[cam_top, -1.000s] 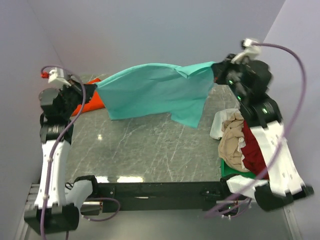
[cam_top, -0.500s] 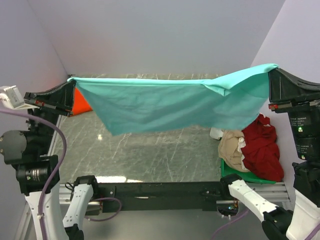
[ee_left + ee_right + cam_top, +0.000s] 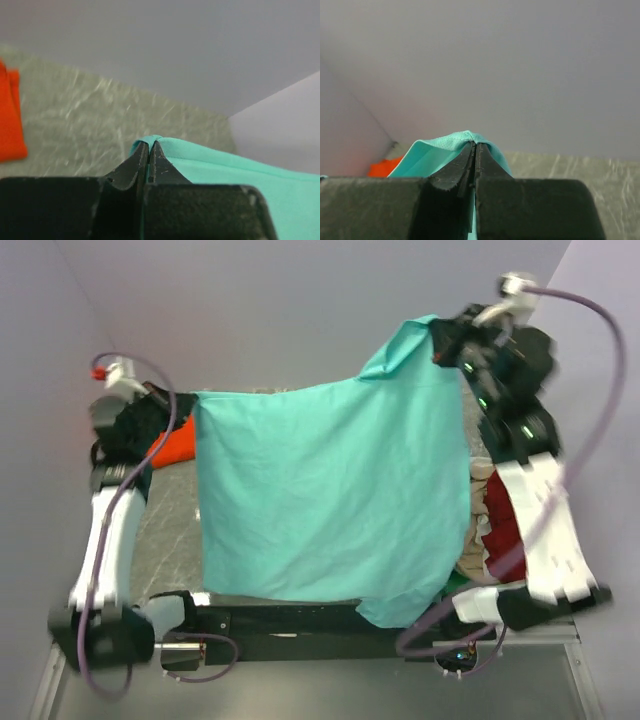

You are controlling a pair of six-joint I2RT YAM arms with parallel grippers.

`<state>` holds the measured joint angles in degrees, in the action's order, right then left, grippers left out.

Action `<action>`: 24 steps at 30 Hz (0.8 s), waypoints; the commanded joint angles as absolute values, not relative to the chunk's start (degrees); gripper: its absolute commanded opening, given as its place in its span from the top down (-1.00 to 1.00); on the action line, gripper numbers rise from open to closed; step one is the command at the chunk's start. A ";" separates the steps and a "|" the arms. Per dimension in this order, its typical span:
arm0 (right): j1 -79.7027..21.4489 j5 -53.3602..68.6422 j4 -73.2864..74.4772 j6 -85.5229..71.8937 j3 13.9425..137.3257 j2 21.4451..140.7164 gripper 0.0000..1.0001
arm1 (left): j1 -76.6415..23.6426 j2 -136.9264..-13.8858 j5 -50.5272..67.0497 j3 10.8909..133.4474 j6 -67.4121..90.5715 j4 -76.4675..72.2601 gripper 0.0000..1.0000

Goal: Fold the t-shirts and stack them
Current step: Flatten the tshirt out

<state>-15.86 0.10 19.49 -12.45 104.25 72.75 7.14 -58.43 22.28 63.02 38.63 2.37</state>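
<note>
**Asker:** How are your fingers set?

**Me:** Both pairs are pressed tight together. My left gripper (image 3: 149,146) pinches the teal t-shirt (image 3: 330,500) at its upper left corner. My right gripper (image 3: 475,146) pinches the upper right corner. In both wrist views the cloth bulges over my fingertips.

**Asker:** Where does the shirt go from there?

**Me:** It hangs between my two arms, held up above the table (image 3: 165,530). In the overhead view the right corner sits farther up than the left, so the top edge slopes. The cloth spreads as one broad sheet toward my bases, and its lower hem covers the table's near edge.

**Asker:** And around it?

**Me:** The table is grey and veined, and the walls (image 3: 300,300) are pale lilac. An orange t-shirt (image 3: 175,448) lies at the far left, beside my left arm. A dark red t-shirt (image 3: 500,530) is heaped on the right, partly hidden behind my right arm.

**Asker:** How does the teal one look?

**Me:** Plain and lightly creased, with a small flap folded over at the top right.
</note>
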 commanded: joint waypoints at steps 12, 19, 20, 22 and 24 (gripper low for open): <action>-7.91 10.19 32.42 -17.31 126.07 123.87 -0.48 | 0.97 -90.27 21.19 67.33 33.67 -0.45 -0.43; -8.08 13.71 18.46 -21.27 93.28 104.08 -0.53 | -3.78 -83.94 17.31 60.31 34.10 -0.61 -0.45; -8.35 14.76 17.76 -21.62 90.90 101.37 -0.53 | -4.13 -82.54 17.40 58.03 34.28 -0.79 -0.44; -8.70 14.59 16.27 -22.06 84.22 98.54 -0.53 | -4.22 -80.70 17.32 55.91 34.45 -1.05 -0.46; -9.58 13.89 15.04 -22.59 78.35 94.93 -0.53 | -4.22 -79.63 17.49 53.01 34.19 -1.14 -0.49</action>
